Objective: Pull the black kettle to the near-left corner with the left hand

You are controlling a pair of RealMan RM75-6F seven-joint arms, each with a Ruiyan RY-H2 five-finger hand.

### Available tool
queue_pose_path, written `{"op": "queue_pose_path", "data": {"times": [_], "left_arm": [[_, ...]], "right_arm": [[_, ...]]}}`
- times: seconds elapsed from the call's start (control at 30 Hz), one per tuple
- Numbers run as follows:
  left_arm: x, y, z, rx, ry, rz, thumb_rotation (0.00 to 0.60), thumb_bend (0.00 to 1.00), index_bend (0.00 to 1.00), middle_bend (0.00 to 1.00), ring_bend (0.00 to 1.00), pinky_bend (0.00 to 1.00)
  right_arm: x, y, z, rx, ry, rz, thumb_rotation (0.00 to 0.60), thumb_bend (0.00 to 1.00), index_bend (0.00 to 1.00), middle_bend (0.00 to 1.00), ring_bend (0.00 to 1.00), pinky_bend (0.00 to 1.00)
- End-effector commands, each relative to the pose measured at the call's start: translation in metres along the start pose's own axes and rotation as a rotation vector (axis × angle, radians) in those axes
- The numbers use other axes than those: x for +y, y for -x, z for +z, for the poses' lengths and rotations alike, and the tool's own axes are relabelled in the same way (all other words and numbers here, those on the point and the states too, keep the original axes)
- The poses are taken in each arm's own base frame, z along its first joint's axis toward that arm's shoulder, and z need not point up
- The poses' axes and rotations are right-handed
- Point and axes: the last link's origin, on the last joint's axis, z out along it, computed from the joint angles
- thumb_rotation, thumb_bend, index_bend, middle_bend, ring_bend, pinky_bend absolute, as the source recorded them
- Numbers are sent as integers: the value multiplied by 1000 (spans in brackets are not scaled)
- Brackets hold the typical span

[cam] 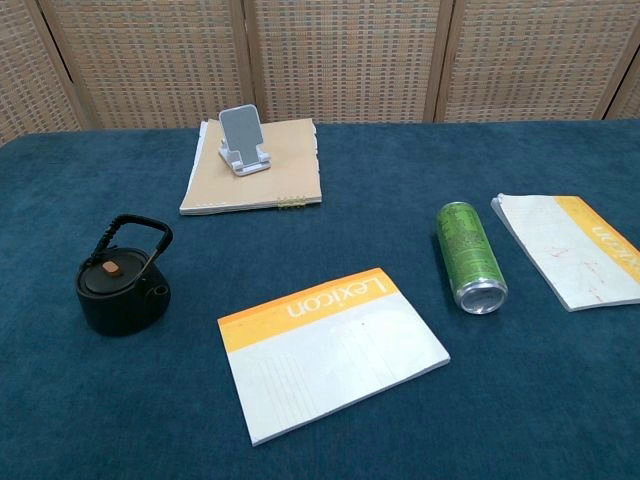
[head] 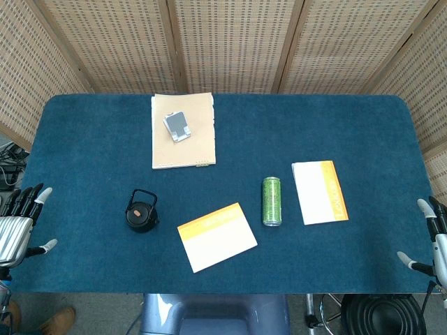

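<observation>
Your left hand (head: 21, 222) waits empty, fingers spread, off the counter's (head: 84, 125) left edge, well apart from the black kettle (head: 142, 211) standing upright with handle raised, left of the notebook (head: 217, 236), so reach in first.

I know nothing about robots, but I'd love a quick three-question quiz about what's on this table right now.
1. True or false: the left robot hand is gripping the kettle.
2. What stands on the tan notebook?
A. a cup
B. a phone stand
C. an apple
3. Fill in: the green can is ___ (upright or lying on its side).

Key:
1. False; it is off at the table's edge, apart from the kettle.
2. B, the phone stand.
3. Lying on its side.
</observation>
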Motion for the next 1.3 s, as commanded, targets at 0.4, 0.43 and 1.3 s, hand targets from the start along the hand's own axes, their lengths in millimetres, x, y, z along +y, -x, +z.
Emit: {"op": "queue_pose_path", "data": {"times": [0.4, 0.43, 1.3], "left_arm": [[38, 1, 42, -105, 181, -90, 600, 0, 0, 0, 0, 0], [49, 0, 56, -150, 232, -96, 600, 0, 0, 0, 0, 0], [150, 33, 156, -496, 390, -141, 600, 0, 39, 56, 108, 0]], "right_arm": [[2, -6, 0, 12, 0, 28, 600, 0, 0, 0, 0, 0], [2, -7, -1, 14, 0, 30, 600, 0, 0, 0, 0, 0], [9, -10, 3, 16, 17, 53, 600, 0, 0, 0, 0, 0]]}}
